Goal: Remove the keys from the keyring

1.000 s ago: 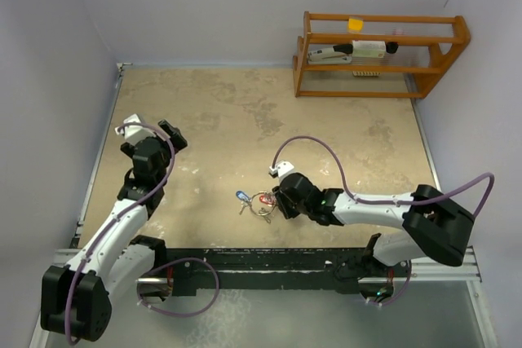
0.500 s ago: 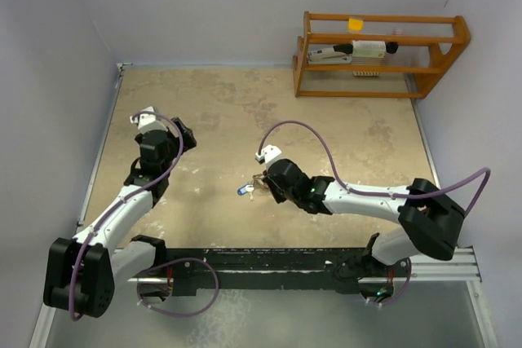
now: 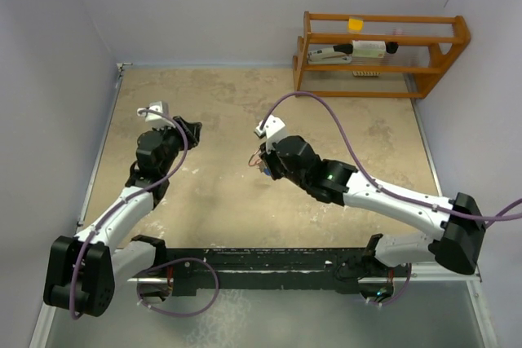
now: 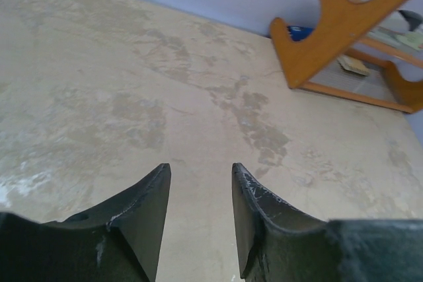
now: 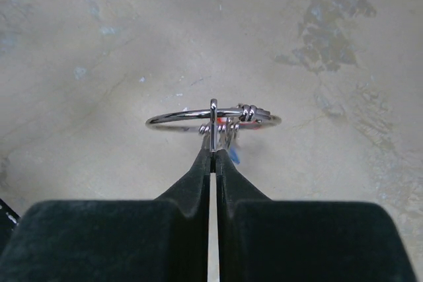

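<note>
Even soft light, faint shadows, sharp

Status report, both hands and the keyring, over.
Right hand shut on keyring, clear of table. Keys hanging on it. Left hand open, empty. Nothing in the way.

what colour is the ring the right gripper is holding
Silver: the keyring is shiny bare metal wire. It shows best in the right wrist view.

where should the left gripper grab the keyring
Probably the bare wire arc of the keyring, beside the right gripper, whose jaws pinch its near edge. It sits level, so come in level from the side of the left gripper, clear of the keys.
</note>
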`<action>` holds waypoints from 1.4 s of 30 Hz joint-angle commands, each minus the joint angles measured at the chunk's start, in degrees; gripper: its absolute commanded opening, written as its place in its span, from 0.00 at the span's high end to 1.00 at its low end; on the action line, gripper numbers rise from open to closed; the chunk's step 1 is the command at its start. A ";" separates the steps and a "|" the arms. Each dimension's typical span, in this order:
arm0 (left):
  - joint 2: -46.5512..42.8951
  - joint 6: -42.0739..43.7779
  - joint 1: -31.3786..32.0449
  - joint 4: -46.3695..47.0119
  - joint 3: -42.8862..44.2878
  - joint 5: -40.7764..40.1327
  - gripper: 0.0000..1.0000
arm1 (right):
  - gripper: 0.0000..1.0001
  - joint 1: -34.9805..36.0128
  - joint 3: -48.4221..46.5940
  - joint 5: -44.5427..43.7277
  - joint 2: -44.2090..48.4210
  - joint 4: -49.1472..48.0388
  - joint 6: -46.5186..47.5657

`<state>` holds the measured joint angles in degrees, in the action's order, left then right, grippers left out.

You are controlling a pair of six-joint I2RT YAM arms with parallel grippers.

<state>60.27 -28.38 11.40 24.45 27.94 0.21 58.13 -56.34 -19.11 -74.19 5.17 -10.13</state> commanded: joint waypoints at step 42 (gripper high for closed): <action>11.48 10.94 12.87 23.38 0.07 38.72 0.69 | 1.00 0.23 -8.45 -10.24 9.52 -12.65 12.07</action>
<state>72.90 -18.39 23.51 43.90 29.08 38.52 58.13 -62.67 -27.79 -67.02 -1.76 0.89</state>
